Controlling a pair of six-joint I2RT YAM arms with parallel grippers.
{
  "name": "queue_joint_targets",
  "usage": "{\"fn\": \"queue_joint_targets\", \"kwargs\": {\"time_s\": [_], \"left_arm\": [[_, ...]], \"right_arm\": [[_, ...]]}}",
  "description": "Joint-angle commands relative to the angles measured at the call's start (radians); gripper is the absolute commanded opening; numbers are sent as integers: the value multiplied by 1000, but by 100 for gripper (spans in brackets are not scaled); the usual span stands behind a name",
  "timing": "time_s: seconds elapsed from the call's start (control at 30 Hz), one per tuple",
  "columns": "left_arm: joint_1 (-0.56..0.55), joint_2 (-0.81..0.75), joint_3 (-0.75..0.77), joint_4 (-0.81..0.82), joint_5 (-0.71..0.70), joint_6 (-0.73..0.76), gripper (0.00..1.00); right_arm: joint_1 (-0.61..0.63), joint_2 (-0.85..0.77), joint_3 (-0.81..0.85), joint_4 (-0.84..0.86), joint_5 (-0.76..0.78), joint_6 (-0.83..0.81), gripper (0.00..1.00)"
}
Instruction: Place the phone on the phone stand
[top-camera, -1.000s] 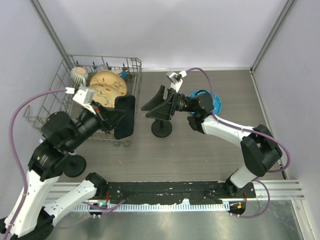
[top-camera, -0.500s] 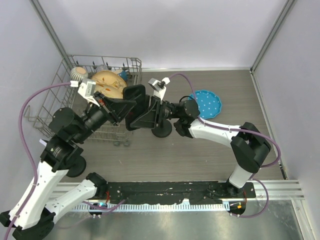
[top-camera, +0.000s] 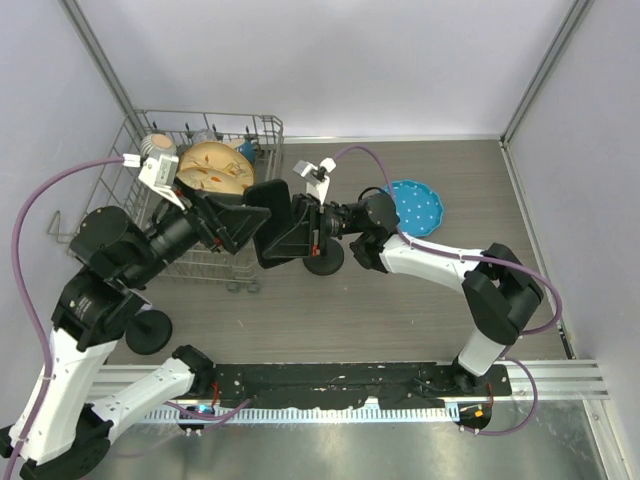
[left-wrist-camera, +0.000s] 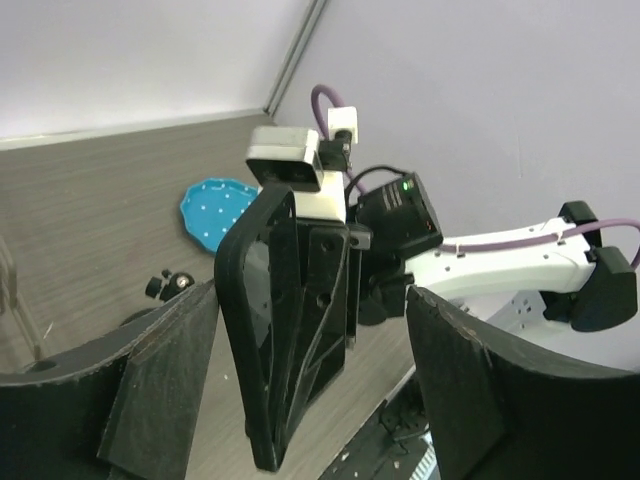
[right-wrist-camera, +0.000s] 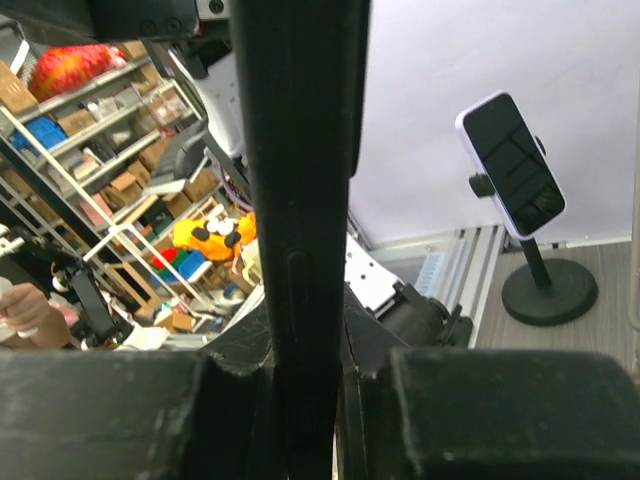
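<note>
The black phone (top-camera: 266, 224) hangs edge-up above the table between the two arms. My right gripper (top-camera: 292, 228) is shut on it; in the right wrist view the phone's thin edge (right-wrist-camera: 300, 200) is pinched at the right gripper (right-wrist-camera: 305, 400). My left gripper (top-camera: 243, 222) is open. In the left wrist view its fingers (left-wrist-camera: 165, 390) stand wide on either side of the phone (left-wrist-camera: 258, 330) without touching it. The black phone stand (top-camera: 323, 262), with its round base, is on the table just below the right gripper. Its top knob (left-wrist-camera: 165, 285) shows beyond the phone.
A wire dish rack (top-camera: 130, 160) holding plates stands at the back left. A blue dotted plate (top-camera: 415, 205) lies right of the right wrist. A second stand (right-wrist-camera: 548, 290) carrying a white-edged phone (right-wrist-camera: 510, 165) is near the left arm's base (top-camera: 150, 330).
The left gripper brought the phone rightward, then opened and let go of it. The right gripper swung left and closed on the phone.
</note>
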Motion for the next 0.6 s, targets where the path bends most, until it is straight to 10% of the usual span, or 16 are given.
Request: {"fn": "queue_joint_targets", "kwargs": {"time_s": [0.0,0.23,0.5,0.57], "left_arm": [[-3,-3,54,-163,20,25,80],[-3,55,80,-168,146,-3,64],[-3,124,94,-74,317,-19,73],[-3,139,97,-70,334,-27,60]], "right_arm": [[-7,-115,4,-88,-73,-144,1],[-7,-167,-31,-105,-150,-200,1],[-7,-192,-54,-93,-196,-202,1],[-9,-198,-58,-90,-199,-204,1]]}}
